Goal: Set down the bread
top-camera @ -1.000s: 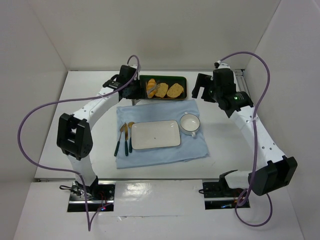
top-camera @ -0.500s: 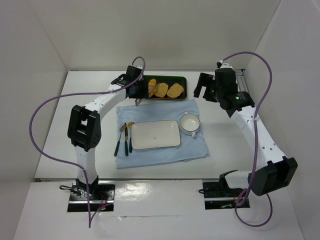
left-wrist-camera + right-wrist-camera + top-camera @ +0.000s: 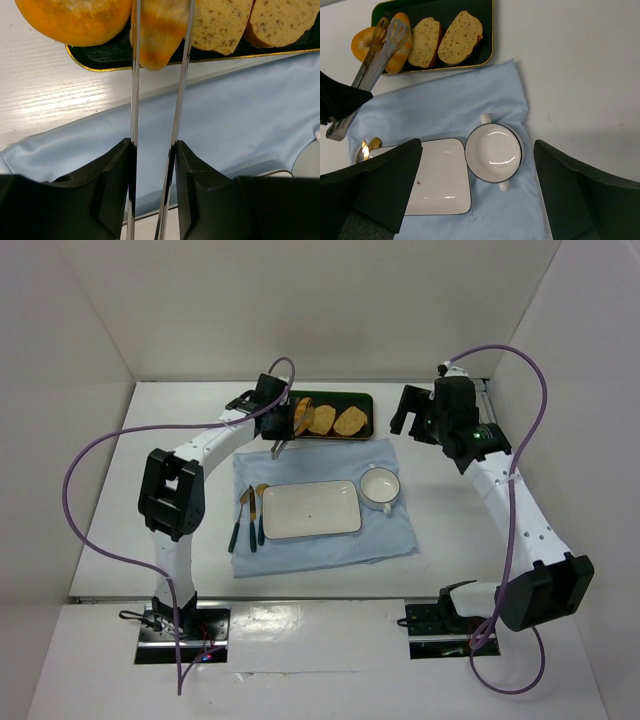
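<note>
I log the tray (image 3: 435, 10) at the table's (image 3: 460, 540) far side, the cloth (image 3: 390, 530) just before it. On the cloth: plate (image 3: 310, 509) central, cup (image 3: 380, 486) right, cutlery (image 3: 248, 520) left. In the tray, left to right: doughnut (image 3: 361, 44), bread (image 3: 157, 30) between the tongs (image 3: 375, 60), two slices (image 3: 460, 37).
</note>
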You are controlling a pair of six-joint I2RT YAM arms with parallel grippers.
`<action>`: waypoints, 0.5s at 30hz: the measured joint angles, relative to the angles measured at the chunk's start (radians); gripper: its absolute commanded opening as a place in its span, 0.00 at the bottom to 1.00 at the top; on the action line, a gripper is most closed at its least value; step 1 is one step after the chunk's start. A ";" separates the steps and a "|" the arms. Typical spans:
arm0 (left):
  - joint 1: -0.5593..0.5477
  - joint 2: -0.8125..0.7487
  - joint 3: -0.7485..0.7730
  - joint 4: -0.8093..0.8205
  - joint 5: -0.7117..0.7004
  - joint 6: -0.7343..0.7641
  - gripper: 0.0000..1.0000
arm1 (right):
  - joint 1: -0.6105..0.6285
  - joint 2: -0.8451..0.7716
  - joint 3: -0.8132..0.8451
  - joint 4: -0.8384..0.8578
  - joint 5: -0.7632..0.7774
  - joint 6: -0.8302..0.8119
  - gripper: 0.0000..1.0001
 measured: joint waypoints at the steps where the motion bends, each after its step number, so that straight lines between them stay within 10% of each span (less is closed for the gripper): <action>1: 0.000 0.000 0.000 -0.003 0.000 0.006 0.40 | 0.000 0.000 -0.002 0.001 -0.003 0.001 1.00; 15: -0.001 -0.152 -0.014 -0.040 0.024 0.007 0.42 | -0.002 0.001 -0.024 0.026 -0.032 0.019 1.00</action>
